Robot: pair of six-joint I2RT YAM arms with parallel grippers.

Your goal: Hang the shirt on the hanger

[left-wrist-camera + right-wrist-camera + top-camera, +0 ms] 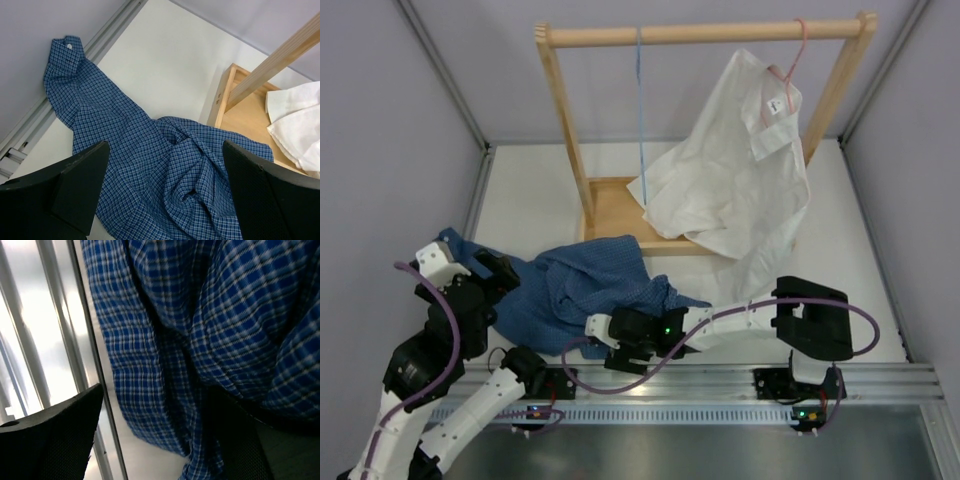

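Counter [540, 190]: wooden rack [700, 35] at the back, with a white shirt [735, 180] draped from its rod. Shirt [580, 285] lies crumpled near left, in front of the rack. Hanger [641, 110] hangs on the rod. Left end effector [165, 145] is spread above the shirt. Right end effector [157, 390] is spread at the shirt's near edge, cloth between its fingers.

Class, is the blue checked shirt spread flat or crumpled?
Crumpled: the blue checked shirt lies bunched in folds on the table.
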